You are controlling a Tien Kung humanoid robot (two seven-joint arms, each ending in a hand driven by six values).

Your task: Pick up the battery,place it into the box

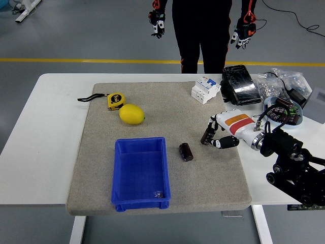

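Observation:
A dark cylindrical battery (186, 152) lies on the grey mat (157, 117), right of the blue box (140, 173). My right hand (212, 136) comes in from the right and is shut on a second dark battery (206, 136), holding it upright just above the mat, right of the lying battery. The box is open and holds only a small shiny bit near its front right corner. My left hand is out of view.
A lemon (132, 114) and a yellow tape measure (115, 100) lie at the mat's back left. A white circuit breaker (205, 89), a black pack (238, 85), plastic bags and a bowl of parts (282, 111) crowd the back right. A person stands beyond the table, gloved hands hanging.

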